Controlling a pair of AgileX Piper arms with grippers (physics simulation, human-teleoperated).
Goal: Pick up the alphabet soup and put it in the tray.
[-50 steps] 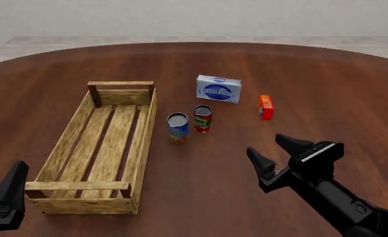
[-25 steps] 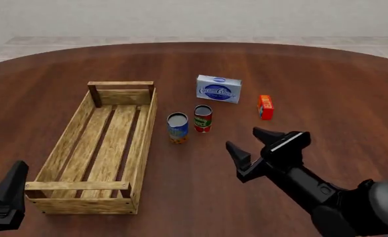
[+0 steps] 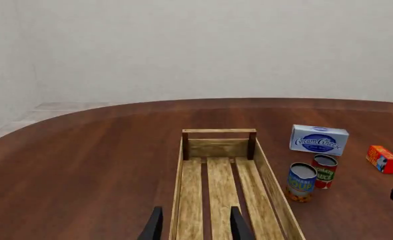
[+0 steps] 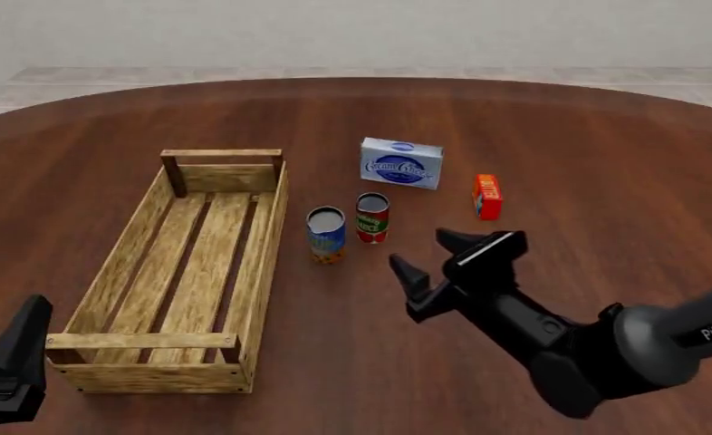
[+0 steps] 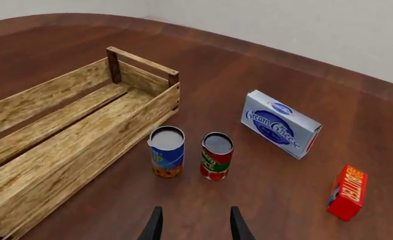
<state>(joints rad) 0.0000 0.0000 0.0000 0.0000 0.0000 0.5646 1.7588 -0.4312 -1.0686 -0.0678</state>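
**Right arm closing on the cans; soup untouched**

Moved since a second ago: right gripper point(image 4: 438, 256) has travelled forward and leftward across the bench point(image 4: 598, 154), from the near right edge toward the two cans. Nothing else has shifted; left gripper point(image 4: 15, 349) sits in the same near-left corner.

Right gripper: fingers spread wide, holding nothing, above the bench surface. It is near the cans but apart from them, on their near-right side. In the right wrist view both fingertips point(image 5: 154, 224) show at the edge of the picture with a clear gap between them, the cans ahead.

Left gripper: only part of it shows in the front view, beside the near end of the tray point(image 4: 128, 249). Left wrist view shows two fingertips point(image 3: 154, 226) parted, nothing between them.

Alphabet soup point(image 4: 326, 235): upright on the bench, blue label, grey top, just beside the tray's right long wall and not touching it. Red and green can point(image 4: 372, 217) stands upright just to its right and slightly farther back; a narrow gap shows between them.

Tray: light wood, slatted bottom, lying lengthwise away from the arms.

Farther back: cream cheese box point(image 4: 401, 164) and a small red box point(image 4: 486, 197) to its right.
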